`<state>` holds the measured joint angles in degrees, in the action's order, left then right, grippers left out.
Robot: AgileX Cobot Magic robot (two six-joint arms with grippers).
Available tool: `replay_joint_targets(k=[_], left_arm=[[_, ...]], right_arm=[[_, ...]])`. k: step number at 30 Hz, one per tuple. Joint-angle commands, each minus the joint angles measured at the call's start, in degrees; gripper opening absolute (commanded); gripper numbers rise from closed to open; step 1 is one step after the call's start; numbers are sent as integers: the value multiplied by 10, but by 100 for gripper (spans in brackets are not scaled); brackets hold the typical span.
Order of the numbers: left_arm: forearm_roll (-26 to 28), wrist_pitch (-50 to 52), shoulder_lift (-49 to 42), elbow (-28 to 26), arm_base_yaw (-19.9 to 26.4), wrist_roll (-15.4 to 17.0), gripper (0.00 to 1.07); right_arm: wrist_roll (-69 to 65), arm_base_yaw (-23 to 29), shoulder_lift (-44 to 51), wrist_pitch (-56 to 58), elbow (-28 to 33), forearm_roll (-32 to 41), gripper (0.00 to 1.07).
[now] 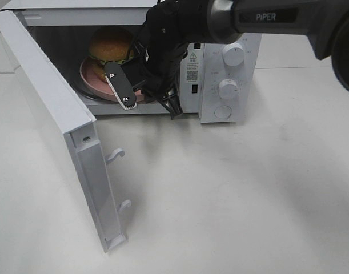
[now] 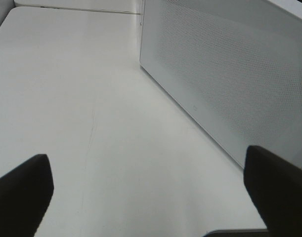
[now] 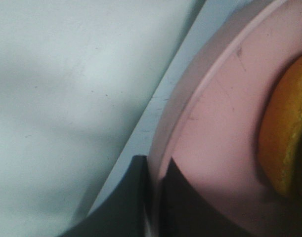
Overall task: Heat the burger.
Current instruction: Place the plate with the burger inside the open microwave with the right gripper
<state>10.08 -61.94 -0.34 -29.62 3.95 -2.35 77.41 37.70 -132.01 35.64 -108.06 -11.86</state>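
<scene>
The burger (image 1: 110,45), with a golden-brown bun and green lettuce, sits on a pink plate (image 1: 91,74) inside the open white microwave (image 1: 243,74). My right gripper (image 1: 128,100) reaches into the microwave's opening and is shut on the front rim of the plate. In the right wrist view the plate's rim (image 3: 190,103) runs between the dark fingers (image 3: 126,207), and the bun's edge (image 3: 284,143) shows at the side. My left gripper (image 2: 151,197) is open and empty above the table, beside the microwave's perforated outer wall (image 2: 230,74). It does not show in the exterior view.
The microwave's door (image 1: 48,97) stands wide open to the left, with two latch hooks (image 1: 116,154) on its edge. Two knobs (image 1: 233,55) and a round button are on the control panel at the right. The white table (image 1: 231,194) stretches in front.
</scene>
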Motion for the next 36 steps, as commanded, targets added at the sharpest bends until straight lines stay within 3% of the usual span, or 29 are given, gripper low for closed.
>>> replay_joint_targets(k=[1,3,13,19,24,26,27,31,36], left_arm=[[1,9,-3,1,-1,1,100],[1,9,-3,1,-1,1,100],[1,9,-3,1,-1,1,100],[1,9,-3,1,-1,1,100],[1,9,-3,1,-1,1,100],[1,9,-3,1,-1,1,100],[1,9,-3,1,-1,1,100],[1,9,-3,1,-1,1,100],[1,9,-3,1,-1,1,100]], right_arm=[[-13,-2,-6,-21,-34,-9,0],[-13,-2,-26,-19,-68,-9,0],[-15,-3,-69,-17,-121,-21,1],[-21,-6,-73,-21,-121,-24,7],[-28,-10,-74,-21,-121,-21,20],[-31,-10,-74,-17,-121,-20,33],[-31,-10,-74,-17,-121,-20,33],[-48,-10,-74,-14,-120,-19,50],[-48,-10,-66,-13,-107,-5,62]])
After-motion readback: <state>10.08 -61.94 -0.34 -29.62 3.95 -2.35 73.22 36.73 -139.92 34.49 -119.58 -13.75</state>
